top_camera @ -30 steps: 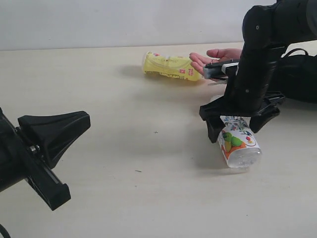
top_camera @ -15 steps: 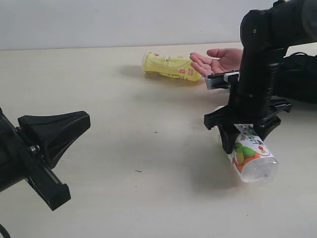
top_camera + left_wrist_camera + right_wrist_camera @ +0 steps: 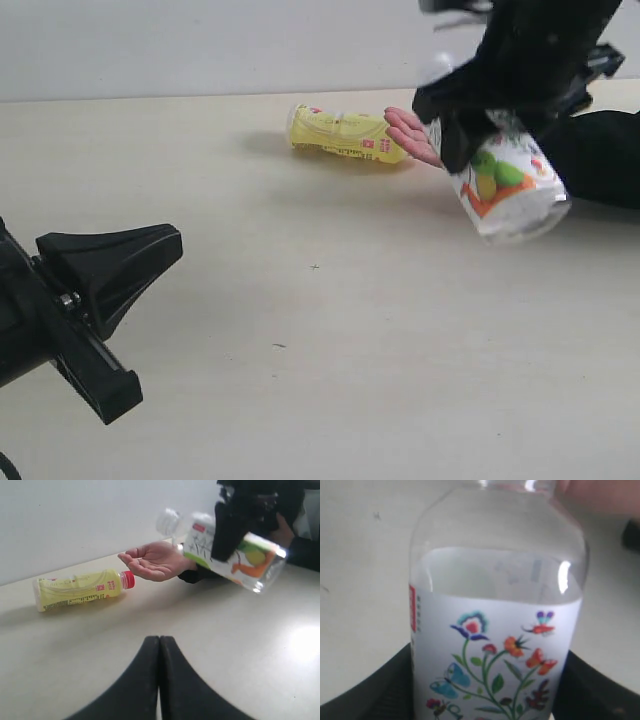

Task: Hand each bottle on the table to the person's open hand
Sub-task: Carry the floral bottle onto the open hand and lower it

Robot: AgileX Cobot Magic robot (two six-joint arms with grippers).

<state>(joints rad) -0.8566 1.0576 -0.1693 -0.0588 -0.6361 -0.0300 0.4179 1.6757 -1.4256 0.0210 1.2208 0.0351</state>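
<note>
Floral bottle is sitting clamped in the right gripper at the upper right of the exterior frame. The black jaws are pressing on both sides of the label at about mid-body, and the right wrist view is showing the printed flowers filling the gap between them. That mid-body grip is probably leaving the cap end and the base free for a person to take hold of. The bottle is hanging clear of the table at a tilt, its base pointing toward the lower right of the frame and its white cap toward the upper left.

Just beside it, the hand is lying palm up with fingers loosely spread, low by the table. In the left wrist view the cap end is hovering above the wrist side of the palm, and I cannot tell whether bottle and skin are touching. The handover seems to be under way but not finished, since the jaws are gripping fully.

Farther left, the yellow bottle is lying on its side on the table, red cap near the fingertips, apparently awaiting its turn. At the lower left of the exterior frame, the left gripper is idling with its fingers pressed together, holding nothing, well apart from everything.
</note>
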